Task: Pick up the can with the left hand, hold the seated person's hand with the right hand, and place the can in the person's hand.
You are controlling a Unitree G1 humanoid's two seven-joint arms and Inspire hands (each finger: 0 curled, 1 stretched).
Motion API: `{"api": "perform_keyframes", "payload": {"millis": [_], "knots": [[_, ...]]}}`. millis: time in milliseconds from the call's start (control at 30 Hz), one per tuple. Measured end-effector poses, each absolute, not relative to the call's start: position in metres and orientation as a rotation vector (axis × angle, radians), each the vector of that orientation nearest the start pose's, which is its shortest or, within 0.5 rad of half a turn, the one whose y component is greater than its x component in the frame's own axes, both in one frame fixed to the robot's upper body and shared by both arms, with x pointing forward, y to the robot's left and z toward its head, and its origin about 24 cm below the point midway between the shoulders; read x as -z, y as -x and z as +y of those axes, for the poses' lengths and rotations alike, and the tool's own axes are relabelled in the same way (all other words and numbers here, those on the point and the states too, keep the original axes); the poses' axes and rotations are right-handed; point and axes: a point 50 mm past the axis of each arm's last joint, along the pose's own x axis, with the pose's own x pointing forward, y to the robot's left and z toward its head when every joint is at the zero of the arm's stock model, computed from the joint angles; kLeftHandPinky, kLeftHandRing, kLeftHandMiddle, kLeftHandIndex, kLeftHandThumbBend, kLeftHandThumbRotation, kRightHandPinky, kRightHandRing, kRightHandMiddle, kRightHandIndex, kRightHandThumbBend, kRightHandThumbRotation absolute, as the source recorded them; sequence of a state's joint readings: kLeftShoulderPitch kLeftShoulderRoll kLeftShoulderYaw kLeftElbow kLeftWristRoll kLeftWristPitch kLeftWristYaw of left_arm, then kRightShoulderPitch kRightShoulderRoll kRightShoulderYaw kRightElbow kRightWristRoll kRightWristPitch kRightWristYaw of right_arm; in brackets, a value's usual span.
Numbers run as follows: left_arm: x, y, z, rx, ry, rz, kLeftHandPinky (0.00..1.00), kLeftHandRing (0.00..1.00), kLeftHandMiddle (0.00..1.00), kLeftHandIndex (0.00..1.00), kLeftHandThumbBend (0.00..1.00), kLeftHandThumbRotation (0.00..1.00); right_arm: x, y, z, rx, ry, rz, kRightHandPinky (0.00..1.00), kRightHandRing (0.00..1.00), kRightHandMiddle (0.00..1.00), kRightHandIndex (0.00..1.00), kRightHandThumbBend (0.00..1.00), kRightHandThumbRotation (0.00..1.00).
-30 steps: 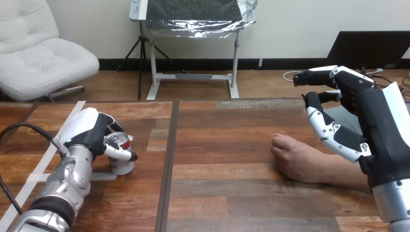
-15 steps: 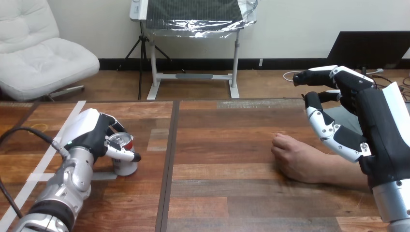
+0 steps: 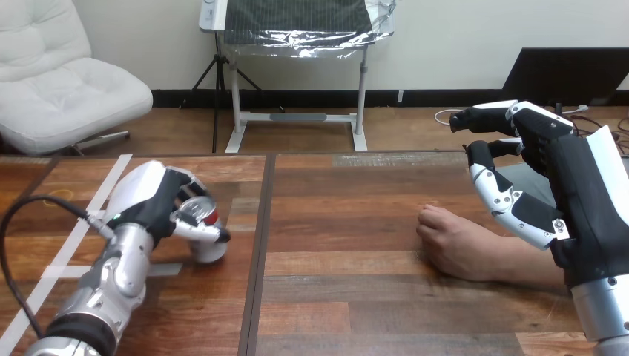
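- The can: the middle of its side is covered by the thumb and fingers of the left hand. Whether its base rests on the counter cannot be told.
- The person's hand: the fingertips are tucked out of sight, and the forearm passes behind the right hand.
- The robot's arms: both are cut off by the bottom edge.
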State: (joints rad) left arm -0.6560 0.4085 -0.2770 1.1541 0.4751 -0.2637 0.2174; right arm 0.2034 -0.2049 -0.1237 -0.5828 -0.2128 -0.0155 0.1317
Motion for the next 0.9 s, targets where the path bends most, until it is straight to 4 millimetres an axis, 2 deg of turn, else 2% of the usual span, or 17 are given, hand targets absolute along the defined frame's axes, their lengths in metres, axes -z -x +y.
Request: {"api": "perform_keyframes", "payload": {"millis": [467, 900], "knots": [[-0.033, -0.344, 0.207, 0.105, -1.004, 0.024, 0.32, 0.39, 0.46, 0.53, 0.66, 0.0, -0.138, -0.199, -0.192, 0.001, 0.493, -0.364, 0.62, 0.73, 0.71, 0.63, 0.2, 0.0], [-0.04, -0.336, 0.191, 0.17, -0.979, -0.066, 0.32, 0.38, 0.46, 0.52, 0.64, 0.0, -0.138, -0.199, -0.192, 0.001, 0.499, -0.362, 0.59, 0.71, 0.7, 0.63, 0.19, 0.0]]}}
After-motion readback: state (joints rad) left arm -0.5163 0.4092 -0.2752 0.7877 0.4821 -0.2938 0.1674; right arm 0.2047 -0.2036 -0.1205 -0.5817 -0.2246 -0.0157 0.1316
